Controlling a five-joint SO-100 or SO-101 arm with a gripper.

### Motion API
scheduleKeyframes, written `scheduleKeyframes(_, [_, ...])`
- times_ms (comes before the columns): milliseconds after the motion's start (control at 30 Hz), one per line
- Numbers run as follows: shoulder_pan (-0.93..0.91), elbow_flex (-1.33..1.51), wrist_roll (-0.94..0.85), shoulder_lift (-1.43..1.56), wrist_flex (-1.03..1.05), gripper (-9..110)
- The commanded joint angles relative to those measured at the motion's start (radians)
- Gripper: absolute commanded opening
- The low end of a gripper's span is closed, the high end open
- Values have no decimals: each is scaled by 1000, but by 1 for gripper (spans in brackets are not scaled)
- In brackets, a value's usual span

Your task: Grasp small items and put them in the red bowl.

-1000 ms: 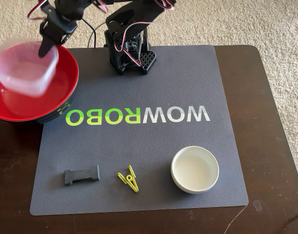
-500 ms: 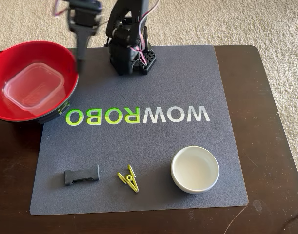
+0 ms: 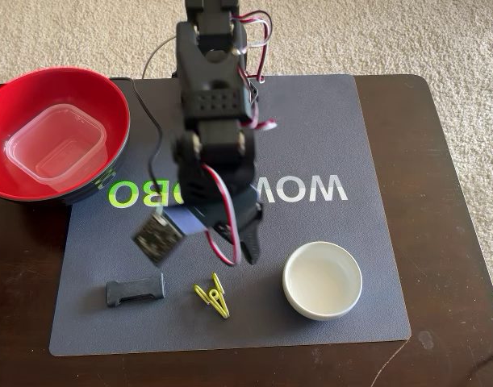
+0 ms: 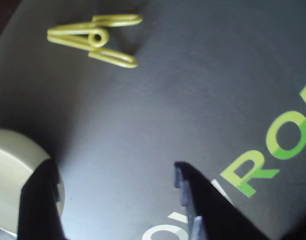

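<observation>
Red bowl [image 3: 117,113], yellow-green clip [image 3: 213,296], seemingly black buckle [image 3: 135,290], grey mat [image 3: 327,266].

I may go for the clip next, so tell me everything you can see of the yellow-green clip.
The yellow-green clip is a small clothespin-style piece, plastic by its look, with two slim arms joined at a round pivot loop. It lies flat on the grey mat, near the front edge in the fixed view, between the black buckle and the white bowl, touching neither. The open hand is above the mat, clear of it.
</observation>
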State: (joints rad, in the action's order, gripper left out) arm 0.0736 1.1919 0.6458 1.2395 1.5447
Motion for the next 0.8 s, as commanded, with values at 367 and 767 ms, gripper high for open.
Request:
scheduleKeyframes(367, [218,-3,129,-123,-123,29])
scheduleKeyframes(767, [275,5,-150,-284,-245,0])
